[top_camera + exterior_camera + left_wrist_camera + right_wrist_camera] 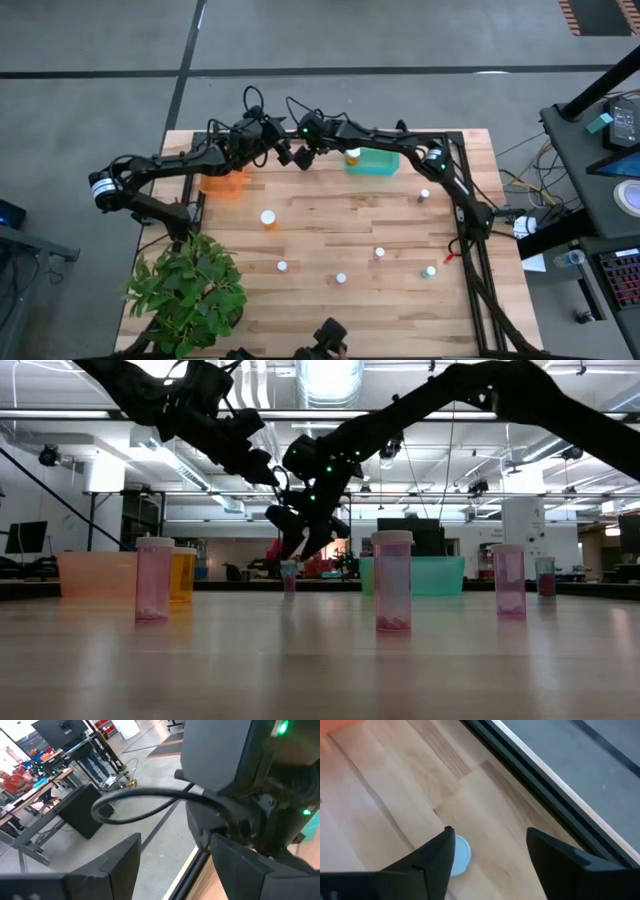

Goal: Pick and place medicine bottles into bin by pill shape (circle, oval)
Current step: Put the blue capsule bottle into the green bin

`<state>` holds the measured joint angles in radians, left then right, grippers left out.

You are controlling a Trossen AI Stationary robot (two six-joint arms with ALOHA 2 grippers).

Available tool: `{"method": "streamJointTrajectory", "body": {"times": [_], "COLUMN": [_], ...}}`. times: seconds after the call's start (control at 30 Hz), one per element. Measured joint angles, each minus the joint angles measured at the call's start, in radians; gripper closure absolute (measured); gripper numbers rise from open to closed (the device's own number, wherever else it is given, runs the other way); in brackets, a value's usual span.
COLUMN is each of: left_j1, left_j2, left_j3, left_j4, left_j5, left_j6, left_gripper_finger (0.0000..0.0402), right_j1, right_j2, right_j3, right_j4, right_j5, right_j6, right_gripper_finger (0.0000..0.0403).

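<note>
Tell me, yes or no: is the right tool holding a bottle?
No. In its wrist view the right tool stands open and empty, a white-capped bottle standing on the wooden table beneath it.

Orange bin (223,184), teal bin (374,162), white-capped bottles (268,217).

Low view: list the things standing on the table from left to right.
Orange bin → pink bottle → small far bottle → near pink bottle → pink bottle → small bottle.
</note>
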<state>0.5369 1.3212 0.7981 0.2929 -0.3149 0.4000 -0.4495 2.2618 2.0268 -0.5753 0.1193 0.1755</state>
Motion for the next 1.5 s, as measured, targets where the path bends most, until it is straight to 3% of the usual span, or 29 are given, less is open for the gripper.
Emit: {"method": "streamJointTrajectory", "body": {"times": [0.4,0.5,0.63,0.7,1.0,1.5], "left_j1": [0.0,0.0,0.0,0.0,0.0,0.0], "left_j2": [0.0,0.0,0.0,0.0,0.0,0.0], "left_j3": [-0.002,-0.002,-0.003,-0.003,-0.003,-0.003], "left_j4": [0.005,0.005,0.012,0.013,0.013,0.012], "left_j5": [0.0,0.0,0.0,0.0,0.0,0.0], "left_j6": [0.0,0.0,0.0,0.0,0.0,0.0], "left_gripper_finger": [0.0182,0.0182,0.0182,0.0182,0.0182,0.0182], "right_j1": [0.004,0.004,-0.004,-0.004,-0.003,-0.004], "right_j2": [0.005,-0.026,-0.068,-0.07,-0.027,-0.001], "right_j3": [0.042,0.041,0.044,0.038,0.02,-0.021], "right_j4": [-0.051,-0.121,-0.342,-0.385,-0.273,-0.226], "right_j5": [-0.015,-0.048,-0.279,-0.336,-0.288,-0.245], "right_j6": [-0.054,-0.221,-0.563,-0.648,-0.632,-0.629], "right_gripper_finger": [0.0108,0.0111,0.0125,0.0135,0.0167,0.0173]}}
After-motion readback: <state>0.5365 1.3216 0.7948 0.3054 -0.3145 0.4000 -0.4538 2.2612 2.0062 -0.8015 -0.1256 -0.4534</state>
